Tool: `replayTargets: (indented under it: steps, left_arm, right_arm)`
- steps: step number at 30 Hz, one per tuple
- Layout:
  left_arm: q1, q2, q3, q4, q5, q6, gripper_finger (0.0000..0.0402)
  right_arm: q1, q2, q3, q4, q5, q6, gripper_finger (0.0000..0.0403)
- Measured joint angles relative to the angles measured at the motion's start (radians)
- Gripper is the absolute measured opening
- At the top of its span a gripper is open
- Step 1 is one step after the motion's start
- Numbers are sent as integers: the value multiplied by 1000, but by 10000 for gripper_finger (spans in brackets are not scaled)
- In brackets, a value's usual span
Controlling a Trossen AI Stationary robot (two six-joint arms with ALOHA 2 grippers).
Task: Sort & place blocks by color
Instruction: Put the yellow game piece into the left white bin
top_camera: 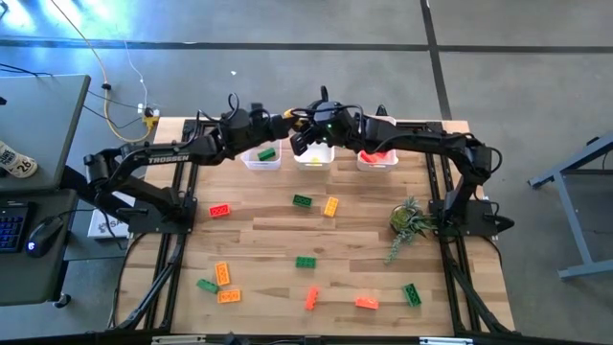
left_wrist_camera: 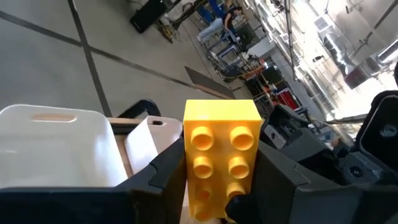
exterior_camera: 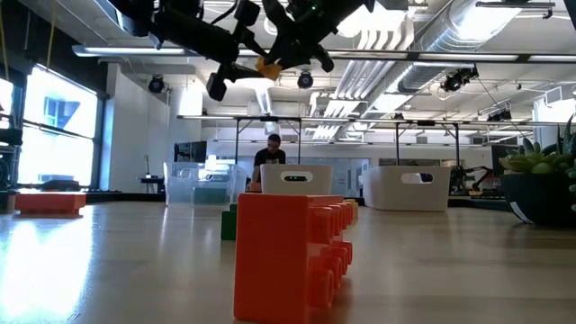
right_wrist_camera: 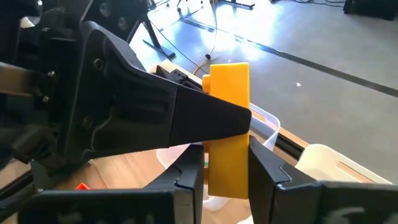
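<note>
A yellow studded block [left_wrist_camera: 222,155] [right_wrist_camera: 227,130] hangs in the air between my two grippers, above the middle white bin [top_camera: 314,157]; the low view shows it high up [exterior_camera: 268,67]. My left gripper [top_camera: 290,125] [left_wrist_camera: 221,186] comes from the left, my right gripper [top_camera: 308,136] [right_wrist_camera: 227,180] from the right, and both are shut on this block. Other green, yellow-orange and red blocks lie flat on the table, among them a green one [top_camera: 303,200] and a yellow one [top_camera: 330,206]. My left gripper pinches the yellow block between its two fingers [left_wrist_camera: 168,174] on the block's long side faces [left_wrist_camera: 189,162], studs facing the wrist camera. The block is lifted clear. My right gripper has the block's other end [right_wrist_camera: 227,177] between its two fingers [right_wrist_camera: 267,171], coming from the opposite side; the left gripper's finger [right_wrist_camera: 205,118] crosses in front of the block's middle.
Three white bins stand in a row at the far edge: the left one [top_camera: 261,157] holds a green block, the right one [top_camera: 377,159] red ones. A small green plant [top_camera: 410,222] stands on the right. A red-orange block [exterior_camera: 292,256] sits close before the low camera. A person [exterior_camera: 273,153] stands far behind.
</note>
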Motion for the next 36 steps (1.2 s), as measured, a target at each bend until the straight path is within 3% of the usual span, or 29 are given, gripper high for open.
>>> replayTargets:
  steps: [7, 18, 23, 36]
  left_arm:
    - [17, 90, 3, 83, 9, 3, 140]
    - [81, 236, 4, 209, 131, 13, 154]
    - [122, 242, 3, 216, 181, 76, 154]
    - [218, 159, 3, 202, 378, 192, 140]
  right_arm:
    - [-32, 3, -2, -62, -1, 1, 61]
    - [-79, 21, -2, -202, 8, 15, 60]
    - [-94, 30, -5, -328, 77, 50, 60]
    - [-111, 104, -3, -332, -28, 32, 61]
